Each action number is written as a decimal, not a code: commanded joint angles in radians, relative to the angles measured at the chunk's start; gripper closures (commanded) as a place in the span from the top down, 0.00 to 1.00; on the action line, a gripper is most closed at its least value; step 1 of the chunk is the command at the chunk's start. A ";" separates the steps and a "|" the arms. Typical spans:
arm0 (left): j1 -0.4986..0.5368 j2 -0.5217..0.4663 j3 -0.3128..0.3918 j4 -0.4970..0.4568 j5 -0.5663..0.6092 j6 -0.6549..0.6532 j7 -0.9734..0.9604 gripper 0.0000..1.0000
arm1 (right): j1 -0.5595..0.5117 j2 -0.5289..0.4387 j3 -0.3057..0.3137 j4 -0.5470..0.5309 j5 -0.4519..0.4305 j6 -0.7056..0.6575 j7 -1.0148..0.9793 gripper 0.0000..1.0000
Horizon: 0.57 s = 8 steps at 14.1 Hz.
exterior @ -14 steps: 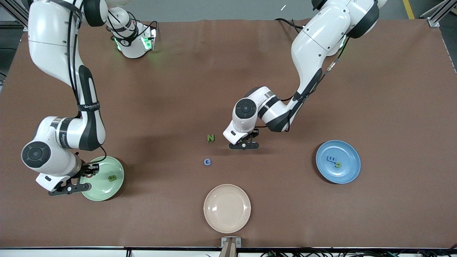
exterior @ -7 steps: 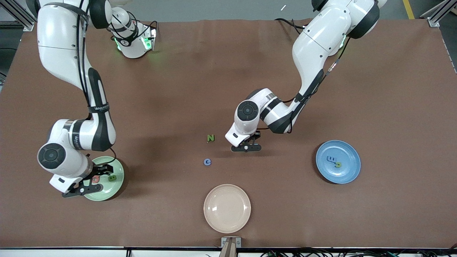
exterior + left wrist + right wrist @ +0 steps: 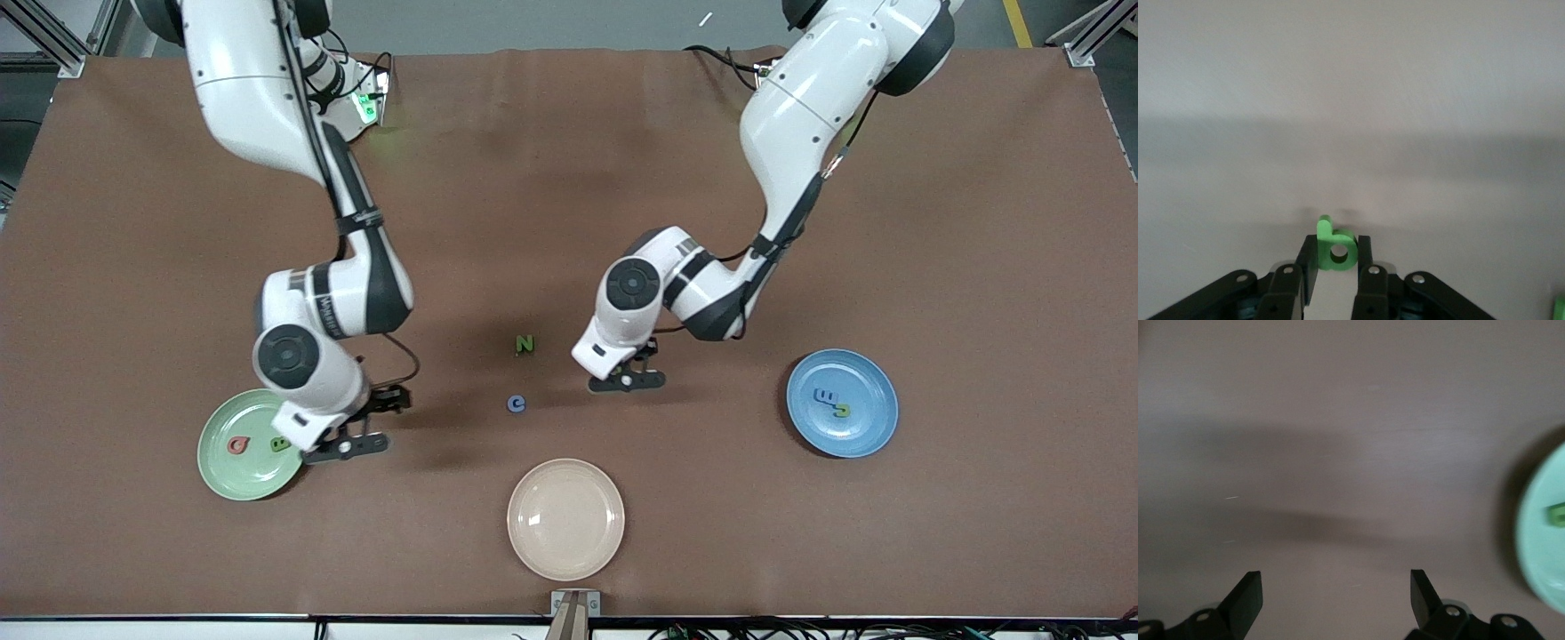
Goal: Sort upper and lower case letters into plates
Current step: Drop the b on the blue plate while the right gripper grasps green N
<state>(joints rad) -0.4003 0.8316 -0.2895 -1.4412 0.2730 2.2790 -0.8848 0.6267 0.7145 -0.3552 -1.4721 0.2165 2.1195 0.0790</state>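
Overhead, two white arms reach down over a brown surface (image 3: 978, 222). Loose on it near the middle lie a green letter N (image 3: 525, 344) and, nearer the front camera, a blue disc marked c (image 3: 516, 404).

A pale green plate (image 3: 227, 471) sits toward the right arm's end, holding a red piece (image 3: 237, 444) and a green letter B (image 3: 280, 444). A blue plate (image 3: 867, 436) sits toward the left arm's end, holding a blue piece (image 3: 826, 396) and a green piece (image 3: 841, 410). A cream plate (image 3: 565, 519) lies bare between them, nearest the front camera, with wide open surface around it.

The left hand (image 3: 1333, 267) points down, beside the N, clamped on a bright green lowercase b (image 3: 1335, 246). The right hand (image 3: 1336, 595) hangs just beside the green plate's rim, fingers spread wide apart over bare surface.
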 commanded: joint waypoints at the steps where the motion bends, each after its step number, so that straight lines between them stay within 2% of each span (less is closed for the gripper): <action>1: 0.109 -0.086 -0.010 -0.022 0.018 -0.067 0.010 0.00 | 0.097 -0.023 -0.008 -0.028 0.082 0.002 0.086 0.97; 4: 0.240 -0.106 -0.008 -0.037 0.018 -0.146 0.093 0.00 | 0.203 -0.014 -0.008 -0.031 0.132 0.037 0.183 0.97; 8: 0.440 -0.184 -0.011 -0.149 0.018 -0.185 0.298 0.00 | 0.295 -0.003 -0.010 -0.083 0.130 0.115 0.252 0.97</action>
<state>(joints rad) -0.0140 0.7124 -0.2874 -1.5036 0.2746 2.1019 -0.6307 0.9035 0.7206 -0.3532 -1.5038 0.3291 2.1920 0.3195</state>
